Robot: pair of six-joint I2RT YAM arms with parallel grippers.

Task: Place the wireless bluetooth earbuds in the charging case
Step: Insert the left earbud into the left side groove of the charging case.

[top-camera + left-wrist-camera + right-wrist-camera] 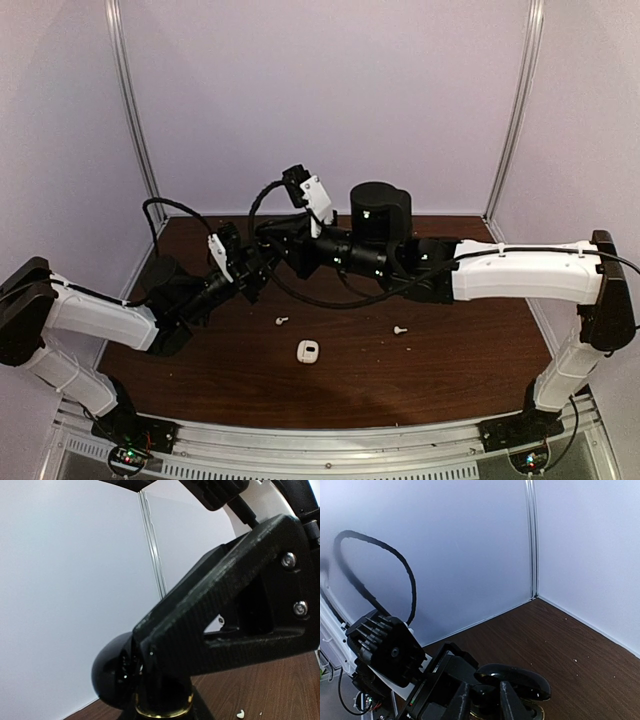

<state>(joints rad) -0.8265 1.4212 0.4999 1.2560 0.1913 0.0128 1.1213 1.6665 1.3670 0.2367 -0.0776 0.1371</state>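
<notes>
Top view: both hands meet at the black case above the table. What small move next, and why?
Probably lower the black case onto the table: the left hand grips it, while a white earbud, another and the white case lie waiting.

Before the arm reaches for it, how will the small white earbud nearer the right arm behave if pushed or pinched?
The white earbud looks tiny beside the white case, so it is probably very light and would skid on the smooth table. Its rounded shape suggests it may roll or slip from a pincer.
</notes>
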